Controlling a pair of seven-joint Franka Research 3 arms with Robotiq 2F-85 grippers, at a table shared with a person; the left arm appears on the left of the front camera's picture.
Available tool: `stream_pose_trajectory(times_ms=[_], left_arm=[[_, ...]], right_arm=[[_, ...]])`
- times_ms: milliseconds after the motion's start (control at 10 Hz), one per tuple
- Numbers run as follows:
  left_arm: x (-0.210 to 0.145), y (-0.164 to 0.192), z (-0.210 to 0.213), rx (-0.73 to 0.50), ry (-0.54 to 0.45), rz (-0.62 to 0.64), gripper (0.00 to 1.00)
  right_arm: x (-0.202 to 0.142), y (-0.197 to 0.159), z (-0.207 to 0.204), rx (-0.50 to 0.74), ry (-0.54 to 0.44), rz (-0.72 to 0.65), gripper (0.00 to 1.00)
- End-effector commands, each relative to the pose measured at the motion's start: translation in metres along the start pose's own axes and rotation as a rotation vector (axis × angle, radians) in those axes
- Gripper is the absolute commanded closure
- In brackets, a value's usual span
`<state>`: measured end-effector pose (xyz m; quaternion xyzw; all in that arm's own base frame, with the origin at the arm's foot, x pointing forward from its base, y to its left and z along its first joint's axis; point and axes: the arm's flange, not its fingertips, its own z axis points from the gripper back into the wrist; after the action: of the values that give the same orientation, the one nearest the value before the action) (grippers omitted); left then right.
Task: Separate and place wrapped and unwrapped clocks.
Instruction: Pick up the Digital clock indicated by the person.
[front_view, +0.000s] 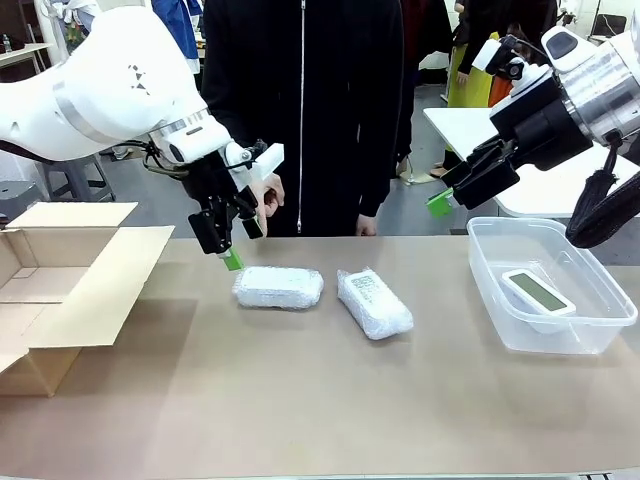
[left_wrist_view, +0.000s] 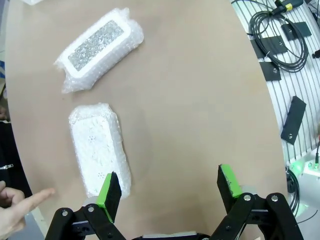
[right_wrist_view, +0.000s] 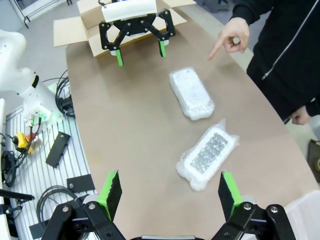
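Left fingers (front_view: 232, 260) (left_wrist_view: 109, 192) (right_wrist_view: 119, 57): spread wide, holding nothing; they hang well above the surface (front_view: 300, 400), tips pointing down, just beside the far end of the left wrapped clock (front_view: 278, 287) (left_wrist_view: 100, 150) (right_wrist_view: 191, 93).
Right fingers (front_view: 438, 204) (right_wrist_view: 111, 192): spread wide and empty, held high above the surface, beside the tub (front_view: 545, 335).
Left wrapped clock: lies flat in bubble wrap, plain white side up, mid-surface.
Right wrapped clock (front_view: 374, 302) (left_wrist_view: 97, 47) (right_wrist_view: 207, 155): lies flat in bubble wrap at an angle, near the first but not touching it, a grey face showing through the wrap.
Bare clock (front_view: 538, 292): white with a grey-green screen, flat on the bottom of the clear tub at the right of the surface.
Cardboard box (front_view: 80, 270): open, flaps out, at the left edge.
Person's hand (front_view: 270, 190) (left_wrist_view: 15, 207) (right_wrist_view: 232, 35): at the far side, one finger pointing down toward the surface near the left fingers.
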<state>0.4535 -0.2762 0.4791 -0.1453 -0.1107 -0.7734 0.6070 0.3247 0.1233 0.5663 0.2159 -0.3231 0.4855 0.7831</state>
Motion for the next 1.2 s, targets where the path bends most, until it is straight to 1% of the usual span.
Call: stream_pose_trajectory(times_ms=[0, 300, 700, 800, 1100], left_arm=[[0.002, 0.043, -0.024, 0.019, 0.063, -0.001, 0.0], [0.008, 0.074, -0.066, 0.021, 0.122, -0.019, 0.0], [0.002, 0.084, -0.097, 0.083, 0.189, 0.014, 0.0], [0.0, 0.086, -0.103, 0.091, 0.214, 0.012, 0.0], [-0.01, 0.099, -0.117, 0.093, 0.239, 0.025, 0.0]], right_arm=[[0.0, -0.001, -0.001, 0.014, -0.012, -0.002, 0.0], [0.0, -0.001, -0.001, 0.014, -0.012, -0.002, 0.0], [0.0, -0.001, -0.001, 0.014, -0.012, -0.002, 0.0], [0.0, -0.001, -0.001, 0.014, -0.012, -0.002, 0.0], [0.0, -0.001, -0.001, 0.014, -0.012, -0.002, 0.0]])
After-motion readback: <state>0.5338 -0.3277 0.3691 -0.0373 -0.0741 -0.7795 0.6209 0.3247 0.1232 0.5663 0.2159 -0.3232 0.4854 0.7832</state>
